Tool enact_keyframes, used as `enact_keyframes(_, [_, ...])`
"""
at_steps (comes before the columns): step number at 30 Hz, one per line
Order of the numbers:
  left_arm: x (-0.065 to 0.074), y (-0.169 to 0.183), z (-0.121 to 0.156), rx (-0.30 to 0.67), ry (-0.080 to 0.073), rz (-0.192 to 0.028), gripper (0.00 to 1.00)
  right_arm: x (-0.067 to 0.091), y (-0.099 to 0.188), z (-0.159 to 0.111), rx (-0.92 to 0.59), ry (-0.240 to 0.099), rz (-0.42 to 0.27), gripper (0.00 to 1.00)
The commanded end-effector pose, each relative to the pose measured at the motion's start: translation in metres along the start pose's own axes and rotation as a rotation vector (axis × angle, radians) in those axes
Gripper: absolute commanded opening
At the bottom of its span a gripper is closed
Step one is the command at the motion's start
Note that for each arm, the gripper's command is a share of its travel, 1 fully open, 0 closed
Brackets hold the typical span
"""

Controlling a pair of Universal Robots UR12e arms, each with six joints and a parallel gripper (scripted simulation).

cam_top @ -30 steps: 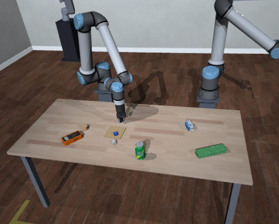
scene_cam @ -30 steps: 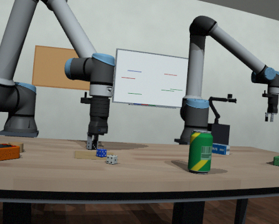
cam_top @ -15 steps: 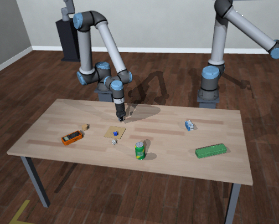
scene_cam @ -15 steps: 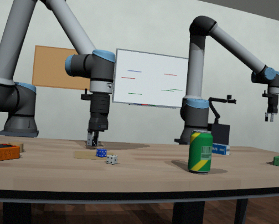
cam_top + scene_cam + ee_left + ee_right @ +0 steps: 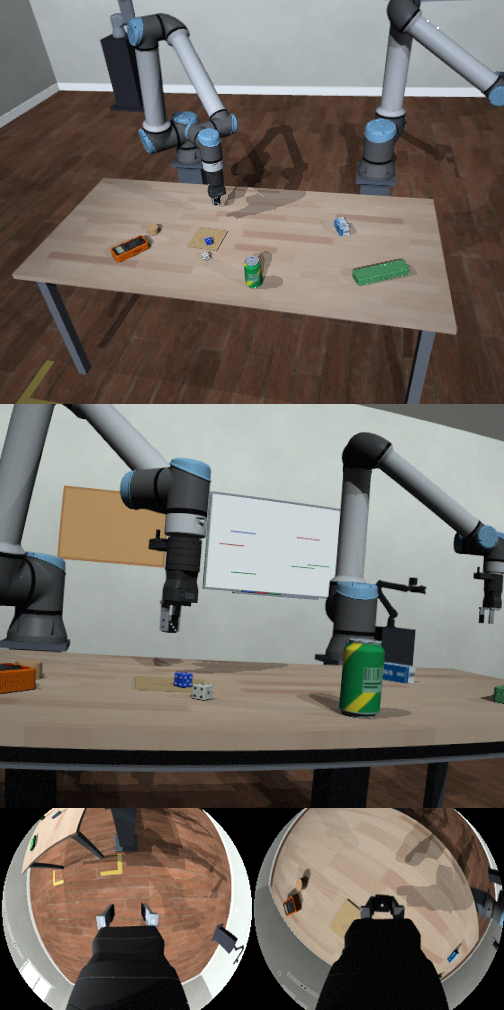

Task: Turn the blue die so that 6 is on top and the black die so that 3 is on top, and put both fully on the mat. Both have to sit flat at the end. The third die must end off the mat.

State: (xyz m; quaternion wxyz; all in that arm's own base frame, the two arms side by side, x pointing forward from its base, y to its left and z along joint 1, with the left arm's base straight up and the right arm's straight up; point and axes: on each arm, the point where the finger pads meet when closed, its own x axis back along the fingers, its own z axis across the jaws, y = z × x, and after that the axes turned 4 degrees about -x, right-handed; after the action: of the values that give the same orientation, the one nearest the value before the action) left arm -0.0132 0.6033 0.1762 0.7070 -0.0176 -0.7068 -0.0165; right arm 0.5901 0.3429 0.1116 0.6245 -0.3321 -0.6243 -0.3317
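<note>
My right gripper (image 5: pixel 216 201) (image 5: pixel 170 619) (image 5: pixel 382 902) is shut on the black die (image 5: pixel 173 625) (image 5: pixel 382 904) and holds it in the air above the table, behind the mat as the top camera sees it. The blue die (image 5: pixel 209 241) (image 5: pixel 183 679) sits flat on the tan mat (image 5: pixel 199 236) (image 5: pixel 150 684) (image 5: pixel 344 922); its top number is too small to read. The white die (image 5: pixel 206 256) (image 5: pixel 202 691) lies on the table just off the mat's front edge. My left gripper (image 5: pixel 486 616) (image 5: pixel 128 909) is open and empty, away from the table.
A green can (image 5: pixel 253 273) (image 5: pixel 361 679) stands to the right of the white die. An orange meter (image 5: pixel 130 249) (image 5: pixel 291 905) and a wooden cylinder (image 5: pixel 153 230) (image 5: pixel 299 884) are left of the mat. A blue and white box (image 5: pixel 342 226) and a green block (image 5: pixel 381 273) are at the right.
</note>
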Motion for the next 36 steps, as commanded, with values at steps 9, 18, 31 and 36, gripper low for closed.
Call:
enact_keyframes(9, [0.001,0.001,0.0,0.0,0.0,-0.002,1.0,0.009,0.001,0.0,-0.01,0.0,-0.001,0.49])
enact_keyframes(18, [0.001,0.001,0.0,0.0,0.0,-0.002,1.0,-0.003,0.008,-0.001,-0.137,0.0,-0.001,0.49])
enact_keyframes(31, [0.001,0.001,0.0,0.0,0.0,-0.002,1.0,-0.003,0.008,-0.001,-0.136,0.0,-0.054,0.49])
enact_keyframes(36, [0.001,0.001,0.0,0.0,0.0,-0.002,1.0,-0.003,0.007,-0.001,-0.136,0.0,-0.094,0.49])
